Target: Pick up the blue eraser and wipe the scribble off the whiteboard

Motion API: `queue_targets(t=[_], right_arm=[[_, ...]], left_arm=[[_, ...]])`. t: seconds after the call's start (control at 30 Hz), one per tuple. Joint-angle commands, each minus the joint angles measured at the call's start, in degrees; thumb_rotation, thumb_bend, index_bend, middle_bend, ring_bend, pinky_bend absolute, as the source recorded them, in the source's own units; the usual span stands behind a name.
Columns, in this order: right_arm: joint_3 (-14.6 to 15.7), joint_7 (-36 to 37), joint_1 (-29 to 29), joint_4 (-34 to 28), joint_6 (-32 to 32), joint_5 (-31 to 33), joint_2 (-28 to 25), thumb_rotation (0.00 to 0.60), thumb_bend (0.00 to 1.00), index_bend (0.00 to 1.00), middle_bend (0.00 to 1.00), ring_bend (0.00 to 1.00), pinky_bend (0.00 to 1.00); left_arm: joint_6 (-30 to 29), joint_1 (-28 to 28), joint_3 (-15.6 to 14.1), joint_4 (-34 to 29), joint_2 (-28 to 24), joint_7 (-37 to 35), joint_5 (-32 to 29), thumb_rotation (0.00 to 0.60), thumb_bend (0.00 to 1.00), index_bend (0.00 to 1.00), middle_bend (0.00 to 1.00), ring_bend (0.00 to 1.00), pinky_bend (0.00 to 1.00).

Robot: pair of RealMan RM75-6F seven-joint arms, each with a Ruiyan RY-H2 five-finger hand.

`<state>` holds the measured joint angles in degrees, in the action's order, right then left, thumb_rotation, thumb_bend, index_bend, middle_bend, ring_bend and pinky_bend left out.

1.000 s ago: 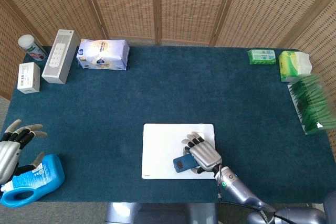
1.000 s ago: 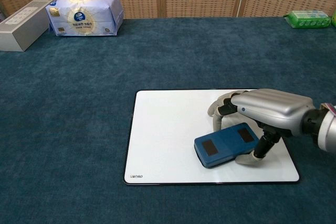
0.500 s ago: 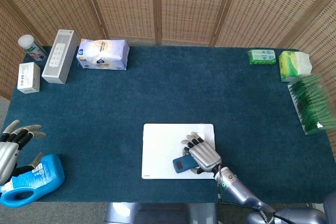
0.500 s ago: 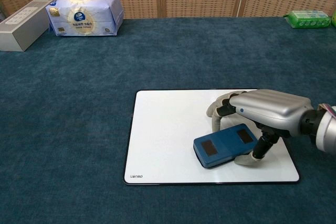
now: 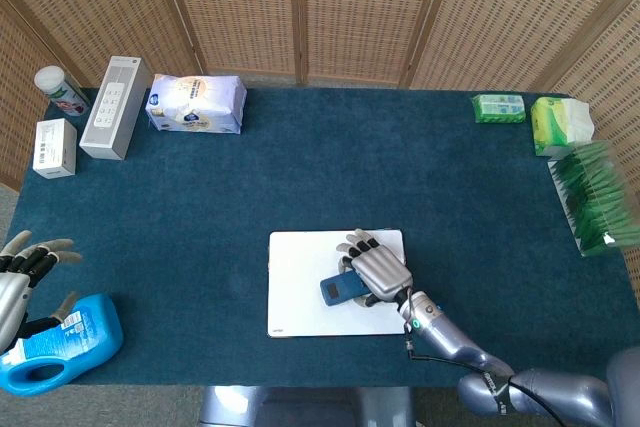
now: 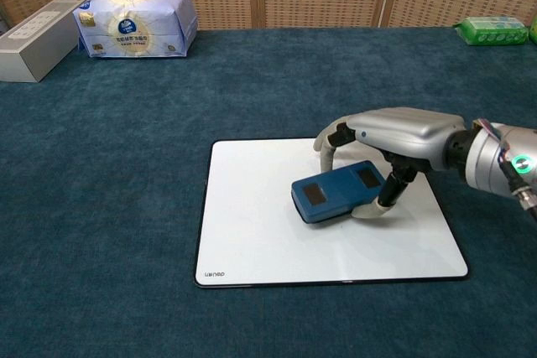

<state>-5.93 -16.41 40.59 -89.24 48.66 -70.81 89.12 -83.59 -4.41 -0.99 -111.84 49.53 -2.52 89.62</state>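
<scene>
Right hand [image 6: 390,136] arched over the whiteboard [image 6: 252,241], fingers and thumb pinching the blue eraser [image 6: 336,192] flat on the board beneath its palm — left hand [image 5: 18,277] spread, holding nothing, just above a blue detergent bottle [image 5: 65,342].

This looks like a staged lab or test room. A dark teal felt-covered table [image 5: 300,177] stands before folding woven wicker screens [image 5: 350,7], and household goods sit along its edges: a white soft pack of tissues [image 5: 196,103], green packets [image 5: 498,108], a blue detergent bottle [image 5: 65,342].
</scene>
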Motion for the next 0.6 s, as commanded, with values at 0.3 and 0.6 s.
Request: queue_targets(t=[0.3, 0.6], right_arm=[[-2.0, 2.5, 1.2, 0.9, 0.4, 0.4, -1.5, 0.600, 0.21, 0.55, 0.18, 0.00, 0.00], [-2.2, 0.8, 1.6, 0.8, 0.5, 3.1, -1.8, 0.600, 0.21, 0.54, 0.18, 0.00, 0.00]], left_arm=[[0.5, -0.3, 0.0, -0.9, 0.5, 0.9, 0.1, 0.600, 0.43, 0.31, 0.24, 0.22, 0.07], [0.6, -0.2, -0.1, -1.3, 0.8, 1.5, 0.2, 0.600, 0.43, 0.31, 0.24, 0.22, 0.07]])
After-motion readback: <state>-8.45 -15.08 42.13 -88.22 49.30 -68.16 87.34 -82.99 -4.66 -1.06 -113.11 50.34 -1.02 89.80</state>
